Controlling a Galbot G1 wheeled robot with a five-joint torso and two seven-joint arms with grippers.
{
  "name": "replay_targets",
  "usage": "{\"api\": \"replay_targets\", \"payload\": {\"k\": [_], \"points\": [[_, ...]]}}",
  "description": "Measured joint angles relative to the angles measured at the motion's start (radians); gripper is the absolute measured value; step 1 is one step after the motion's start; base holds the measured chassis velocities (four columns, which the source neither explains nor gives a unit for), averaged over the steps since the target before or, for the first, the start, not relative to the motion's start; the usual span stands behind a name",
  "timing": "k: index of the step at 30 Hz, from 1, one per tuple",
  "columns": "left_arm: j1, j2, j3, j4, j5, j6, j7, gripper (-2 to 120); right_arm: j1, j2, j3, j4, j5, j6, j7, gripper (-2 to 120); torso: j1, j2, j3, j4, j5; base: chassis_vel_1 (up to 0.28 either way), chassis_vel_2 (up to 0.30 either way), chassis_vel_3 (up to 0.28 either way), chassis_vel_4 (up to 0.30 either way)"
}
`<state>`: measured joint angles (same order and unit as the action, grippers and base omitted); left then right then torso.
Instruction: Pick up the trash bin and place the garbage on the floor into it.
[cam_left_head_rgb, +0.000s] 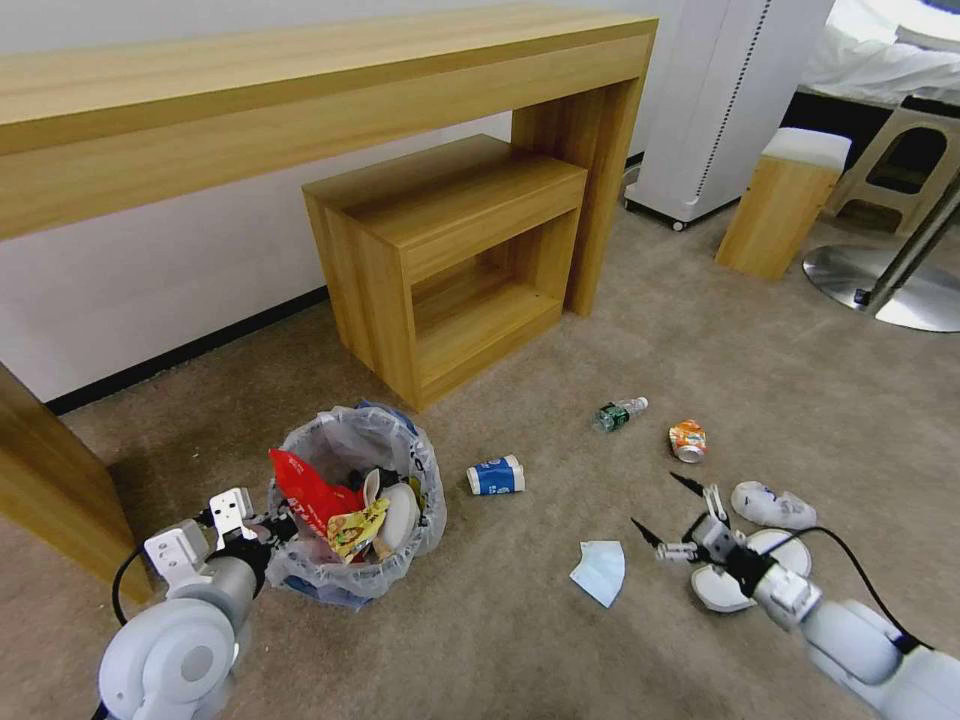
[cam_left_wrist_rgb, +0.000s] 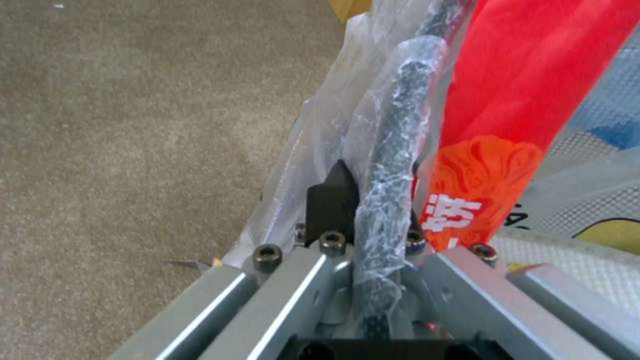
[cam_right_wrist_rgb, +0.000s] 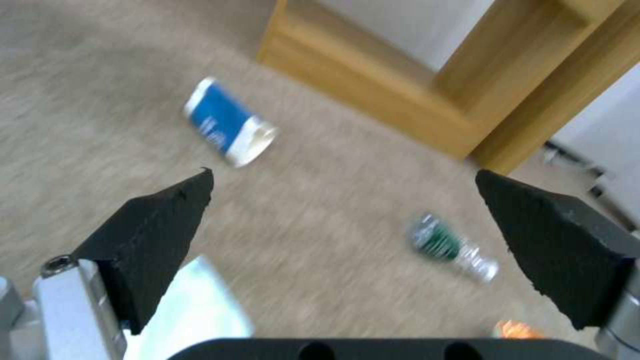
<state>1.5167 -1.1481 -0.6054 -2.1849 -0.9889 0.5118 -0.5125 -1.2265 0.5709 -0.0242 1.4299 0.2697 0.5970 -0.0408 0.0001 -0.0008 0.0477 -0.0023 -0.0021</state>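
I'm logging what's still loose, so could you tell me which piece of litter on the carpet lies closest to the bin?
The blue-white cup, lying on its side just right of the trash bin. The mask, bottle and orange can lie farther right.

Left gripper (cam_left_head_rgb: 283, 522) held low at left, clamped tight, wrist angled forward, right gripper (cam_left_head_rgb: 664, 510) extended low at right, fingers (cam_right_wrist_rgb: 157, 235) spread wide, arm stretched forward-left.

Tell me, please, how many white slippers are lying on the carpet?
2: one slipper right of the open right gripper, the other slipper partly under that arm.
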Motion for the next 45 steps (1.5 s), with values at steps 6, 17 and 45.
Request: {"api": "replay_targets", "payload": {"k": [6,17,45], "points": [[0.001,-0.004,0.002,0.000,0.004,0.000,0.001,0,-0.024,0.005,-0.074,-0.019,0.069,0.002,-0.034,100,0.000,0.000,0.000,0.0001,-0.0003,0.000,0.000,0.000,0.000],[0.006,-0.006,0.001,-0.002,0.008,0.000,0.001,0,0.009,0.096,-0.194,-0.072,0.126,-0.024,-0.024,100,0.000,0.000,0.000,0.0002,0.0001,0.000,0.000,0.000,0.000],[-0.001,-0.003,0.001,0.002,-0.002,-0.001,-0.002,0,0.063,0.184,-0.242,-0.179,0.376,-0.153,-0.027,96,0.000,0.000,0.000,0.0001,0.0001,0.000,0.000,0.000,0.000]]}}
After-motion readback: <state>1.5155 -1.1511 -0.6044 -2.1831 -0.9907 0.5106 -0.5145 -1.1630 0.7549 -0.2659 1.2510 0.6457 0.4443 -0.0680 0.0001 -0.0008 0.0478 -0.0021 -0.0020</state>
